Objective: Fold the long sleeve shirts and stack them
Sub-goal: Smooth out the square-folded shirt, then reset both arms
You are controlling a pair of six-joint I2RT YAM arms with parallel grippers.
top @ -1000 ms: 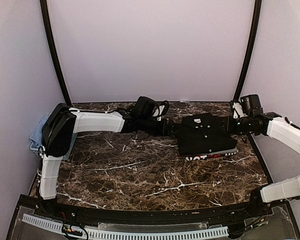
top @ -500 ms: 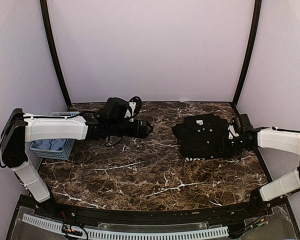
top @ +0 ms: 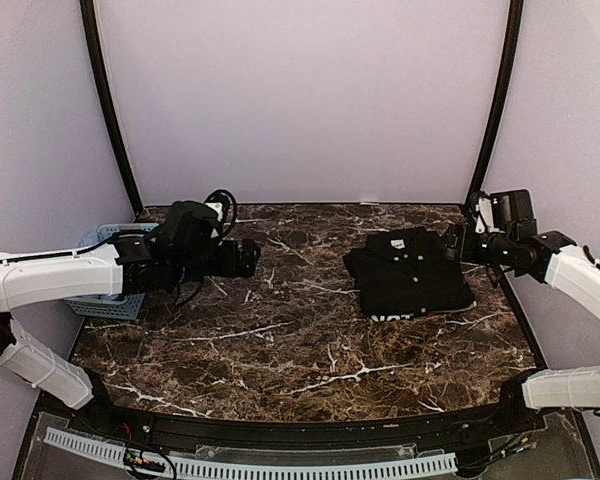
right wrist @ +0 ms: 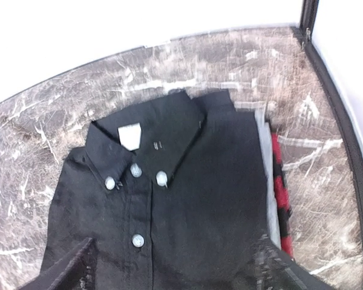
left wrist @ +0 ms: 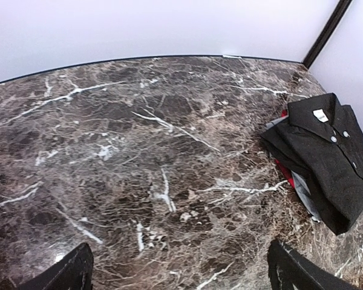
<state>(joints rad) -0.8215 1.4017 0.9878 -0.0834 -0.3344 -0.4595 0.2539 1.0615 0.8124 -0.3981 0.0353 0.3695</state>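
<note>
Three folded long sleeve shirts lie in one stack on the marble desk [top: 280, 340]. The black shirt [top: 412, 270] is on top, collar toward the back wall. In the right wrist view it shows four pale buttons [right wrist: 136, 171] and a small white collar label [right wrist: 129, 135] with no writing that can be made out. Under it a grey shirt [right wrist: 265, 181] shows as a narrow strip along the stack's right side, and a red-edged shirt [right wrist: 281, 199] lies at the bottom. White letters show on the stack's near edge, too small to read surely.

One light-blue lattice basket [top: 105, 306] stands far to the left of the stack, partly hidden behind the left arm.

The left arm stretches raised over the desk, its left tool [top: 248, 258] aimed at the stack but well apart from it, fingers spread wide around nothing. The right arm reaches in from the right. Its right tool [top: 450, 243] is at the stack's right edge, raised above the black shirt, fingers [right wrist: 66, 269] parted and gripping nothing.
</note>
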